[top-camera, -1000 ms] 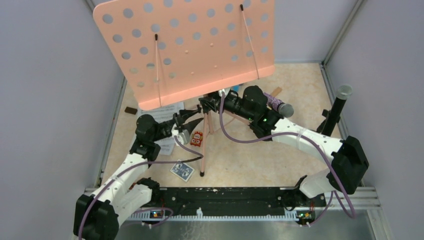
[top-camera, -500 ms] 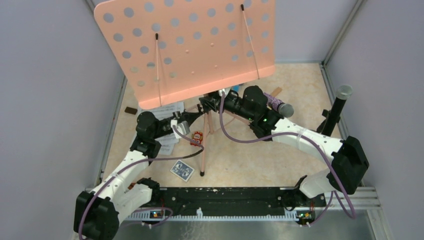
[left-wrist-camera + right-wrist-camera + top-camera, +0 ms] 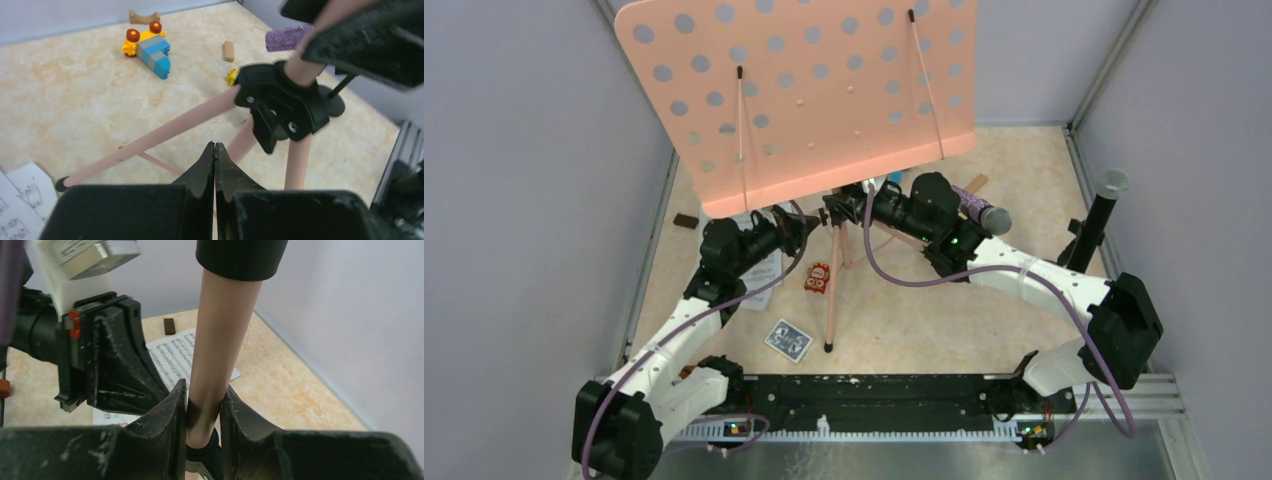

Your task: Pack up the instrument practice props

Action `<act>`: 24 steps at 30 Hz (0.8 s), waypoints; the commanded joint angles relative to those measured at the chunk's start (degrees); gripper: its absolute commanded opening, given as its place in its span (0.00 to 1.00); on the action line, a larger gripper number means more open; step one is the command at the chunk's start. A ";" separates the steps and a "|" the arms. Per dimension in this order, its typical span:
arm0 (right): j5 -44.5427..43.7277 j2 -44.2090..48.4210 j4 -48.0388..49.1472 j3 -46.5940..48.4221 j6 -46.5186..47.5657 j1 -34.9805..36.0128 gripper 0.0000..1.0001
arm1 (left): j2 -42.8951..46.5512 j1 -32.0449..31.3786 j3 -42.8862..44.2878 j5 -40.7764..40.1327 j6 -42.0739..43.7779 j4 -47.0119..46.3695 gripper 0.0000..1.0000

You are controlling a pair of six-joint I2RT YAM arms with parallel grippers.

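Left gripper (image 3: 214, 148) hovering beside tripod hub (image 3: 280, 102), jaws pressed together, empty. Music rack (image 3: 824, 100) standing on table (image 3: 924, 320). Right gripper (image 3: 202, 397) clamping pole (image 3: 222, 335). Advice: opening left jaws, seating around one leg (image 3: 165, 131) before folding, right steadying.

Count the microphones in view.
2. A purple-glitter microphone lies just beyond the right arm; a black microphone stands upright at the far right. The music rack could hide more.
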State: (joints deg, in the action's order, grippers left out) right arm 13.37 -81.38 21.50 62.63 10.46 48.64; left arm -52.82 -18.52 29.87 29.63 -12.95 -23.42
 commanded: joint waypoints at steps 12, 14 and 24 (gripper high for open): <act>-5.01 1.35 -9.20 -6.68 2.58 0.22 0.00 | 8.37 0.07 -6.77 -4.81 -21.23 -0.04 0.89; -5.91 1.93 -7.67 -7.13 0.90 0.22 0.02 | 11.13 0.07 -8.37 -5.44 -19.93 -1.81 0.99; -12.31 6.07 -9.48 -6.48 -9.76 0.18 0.68 | 15.50 -0.01 -10.49 2.11 -11.86 -7.85 0.99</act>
State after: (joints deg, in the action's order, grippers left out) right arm 5.02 -77.87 20.91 57.43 3.75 49.17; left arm -38.15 -18.48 20.01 26.44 -28.42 -24.56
